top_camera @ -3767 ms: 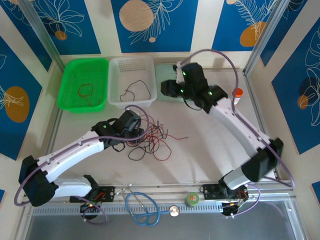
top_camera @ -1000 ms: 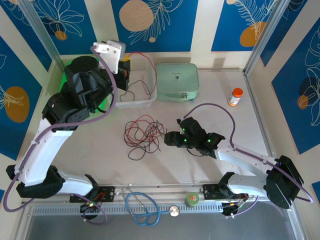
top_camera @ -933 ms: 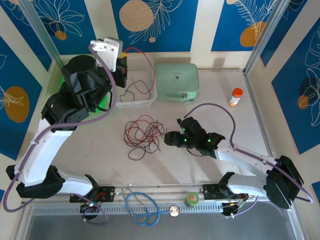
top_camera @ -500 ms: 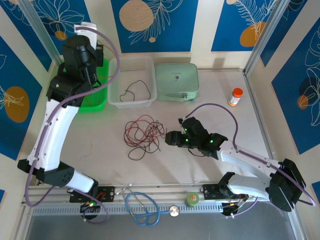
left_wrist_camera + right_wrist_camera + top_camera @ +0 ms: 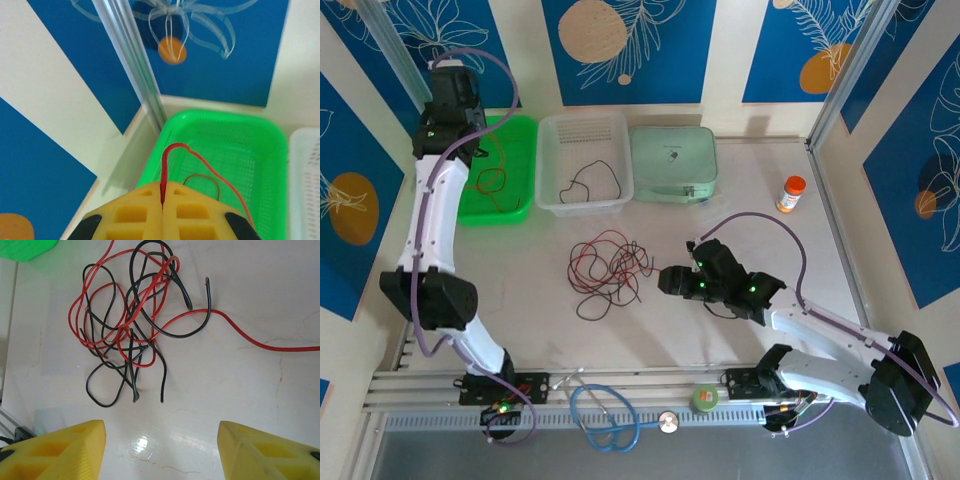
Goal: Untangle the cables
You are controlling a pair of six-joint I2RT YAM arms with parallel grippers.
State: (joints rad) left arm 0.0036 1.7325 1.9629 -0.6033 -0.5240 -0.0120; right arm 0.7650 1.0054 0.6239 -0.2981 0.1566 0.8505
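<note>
A: Up close, right gripper spread wide, empty, poised just short of the cables tangled on the table!
B: Far back, left gripper clamped on a red cable above the green basket.

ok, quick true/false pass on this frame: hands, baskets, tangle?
1. The left hand is shut on a red cable. True.
2. The right hand grips the tangle. False: it is open and holds nothing. The tangle lies on the table ahead of it.
3. The white basket holds a black cable. True.
4. The tangle is red cables only. False: red and black are mixed.
5. The orange-capped bottle lies in the white basket. False: the bottle stands on the table at the right.
</note>
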